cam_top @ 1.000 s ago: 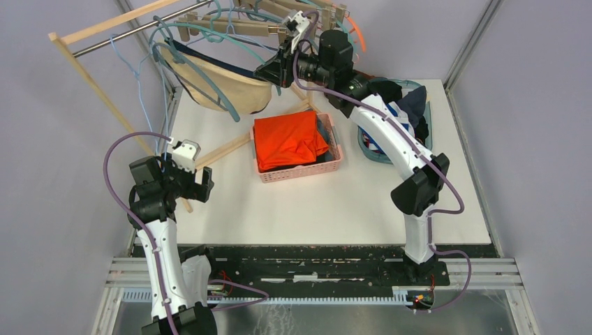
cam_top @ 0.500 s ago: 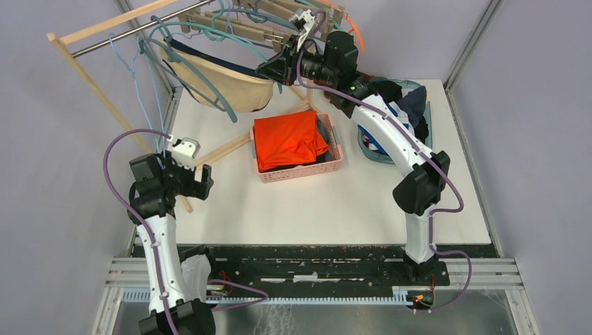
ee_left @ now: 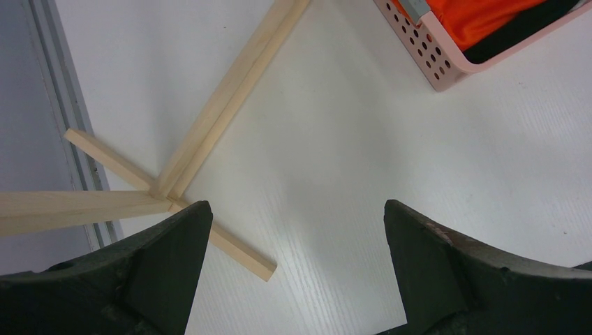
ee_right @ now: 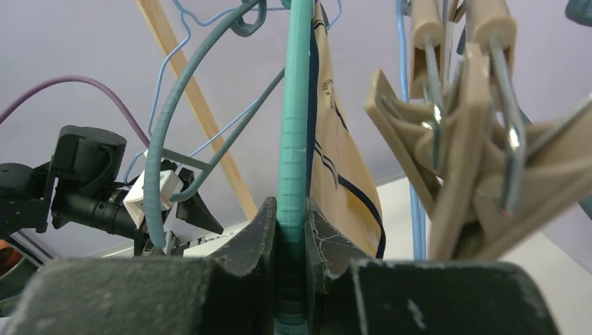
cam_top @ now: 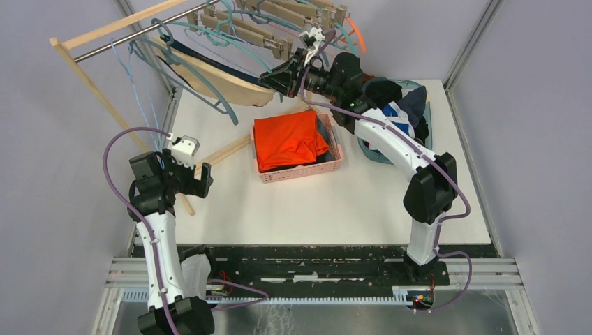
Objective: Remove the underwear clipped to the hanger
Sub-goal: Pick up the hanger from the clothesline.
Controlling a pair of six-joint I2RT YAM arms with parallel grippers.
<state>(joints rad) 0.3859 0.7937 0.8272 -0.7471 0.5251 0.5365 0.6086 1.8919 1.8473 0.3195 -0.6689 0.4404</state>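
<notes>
A beige brief with navy trim [cam_top: 237, 89] hangs from a teal hanger [ee_right: 293, 125] at the back left, under the rack's rail. It also shows in the right wrist view [ee_right: 342, 174], just behind the hanger bar. My right gripper [cam_top: 271, 78] is raised there and shut on the teal hanger's bar [ee_right: 291, 209]. My left gripper [cam_top: 192, 183] is open and empty, low over the table beside the wooden rack's foot [ee_left: 297, 216]. More dark navy and blue fabric [cam_top: 405, 112] lies piled in a tub at the right.
A pink basket [cam_top: 300, 173] holding an orange garment stands mid-table. A blue tub [cam_top: 368, 155] is behind the right arm. Wooden clip hangers [cam_top: 244, 28] and wire hangers crowd the metal rail [cam_top: 119, 38]. The rack's wooden legs [ee_left: 230, 98] lie across the left of the table.
My right gripper has moved only slightly with the teal hanger, turning the beige brief a little. The left arm has hardly moved.
</notes>
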